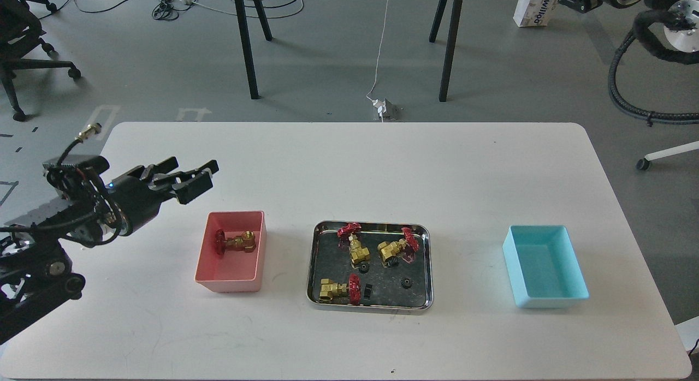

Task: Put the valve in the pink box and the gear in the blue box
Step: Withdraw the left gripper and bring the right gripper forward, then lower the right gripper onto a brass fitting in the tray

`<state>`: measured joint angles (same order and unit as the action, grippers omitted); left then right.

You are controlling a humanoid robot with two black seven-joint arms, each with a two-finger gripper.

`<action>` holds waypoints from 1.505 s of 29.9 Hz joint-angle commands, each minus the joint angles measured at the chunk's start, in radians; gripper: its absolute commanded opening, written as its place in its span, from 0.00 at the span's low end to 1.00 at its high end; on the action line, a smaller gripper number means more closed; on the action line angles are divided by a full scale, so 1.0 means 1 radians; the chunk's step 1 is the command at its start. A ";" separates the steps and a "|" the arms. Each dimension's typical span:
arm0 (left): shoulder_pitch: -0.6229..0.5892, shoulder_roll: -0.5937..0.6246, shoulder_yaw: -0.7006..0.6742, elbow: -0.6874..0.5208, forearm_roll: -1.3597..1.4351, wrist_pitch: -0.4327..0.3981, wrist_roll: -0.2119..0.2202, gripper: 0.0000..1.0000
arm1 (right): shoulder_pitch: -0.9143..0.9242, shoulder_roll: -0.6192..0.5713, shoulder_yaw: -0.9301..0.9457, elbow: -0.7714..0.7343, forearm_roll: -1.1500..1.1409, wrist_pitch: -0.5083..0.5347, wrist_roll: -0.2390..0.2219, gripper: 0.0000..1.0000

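Hovering over the left part of the white surface [349,168], the left hand [192,176] points toward the middle with its two fingers a little apart and nothing between them. It hangs up and to the left of the pink box [210,261], well clear of the rim. The right hand is out of sight.

One valve [236,242] lies on its side inside the pink box, its red wheel toward the left wall and its brass body toward the right.

A shiny steel tray [317,261] sits in the middle of the surface, between the two boxes. Three more valves lie in it: one at the back left [354,244], one at the back right [396,249] and one at the front left [338,289]. Small black gears lie among them: one [364,268] just below the back-left valve, another [406,284] toward the front right of the tray. A small dark piece [367,293] beside the front valve's wheel is too unclear to name.

The blue box [546,302] stands well to the right of the tray, with nothing showing inside it.
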<state>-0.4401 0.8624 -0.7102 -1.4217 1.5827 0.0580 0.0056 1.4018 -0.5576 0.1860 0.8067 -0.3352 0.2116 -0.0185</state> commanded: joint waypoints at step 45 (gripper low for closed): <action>-0.960 -0.086 0.132 0.707 -0.731 -0.090 -0.091 0.95 | 0.010 0.558 -0.928 0.258 -0.772 0.173 0.100 0.89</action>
<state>-1.4007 0.7799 -0.6210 -0.7041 0.8511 -0.0392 -0.0627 1.4227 -0.0005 -0.7420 1.0892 -1.1074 0.3849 0.0814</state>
